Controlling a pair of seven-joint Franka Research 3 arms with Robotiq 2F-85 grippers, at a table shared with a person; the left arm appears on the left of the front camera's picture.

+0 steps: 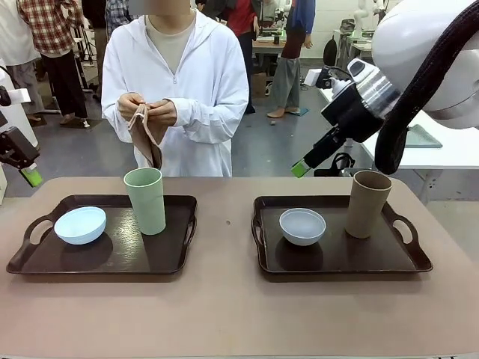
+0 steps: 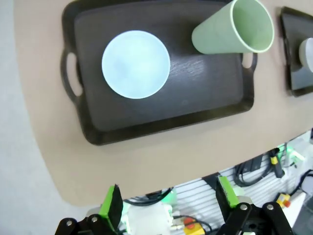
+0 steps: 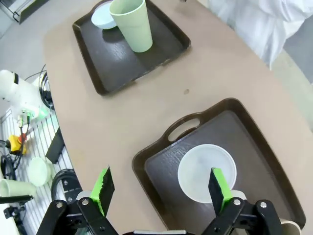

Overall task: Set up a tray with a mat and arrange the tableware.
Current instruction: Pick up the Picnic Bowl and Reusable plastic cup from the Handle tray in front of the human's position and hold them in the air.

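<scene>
**Hovering wide open, both grippers empty over two loaded trays**

L gripper [image 2: 168, 185]: jaws fully apart, nothing btwn the green pads. It's raised by the robot-side L edge of the table [image 1: 224, 314]. R gripper [image 3: 161, 170]: jaws spread just as wide, holding nothing, high above the R tray [image 1: 352, 258].

Two dark handled trays sit side by side on the table, apart, w/ bare tabletop btwn them.

- **L tray [image 1: 112, 258]:** light blue bowl [image 1: 80, 224] sits toward its L end. Pale green tumbler [image 1: 145, 200] stands upright to the bowl's R, toward the far rim. The two are near each other, not touching.
- **R tray:** whitish-grey bowl [image 1: 302, 226] sits on the L half. Tan-brown tumbler [image 1: 367, 203] stands upright on the R half, toward the back, w/ a gap btwn it and the bowl.

Far side: a person in a white hooded top stands behind the L tray. Both hands [image 1: 159, 112] are at chest height, gripping a tan folded mat [image 1: 146, 142] that hangs down, clear of the table.
</scene>
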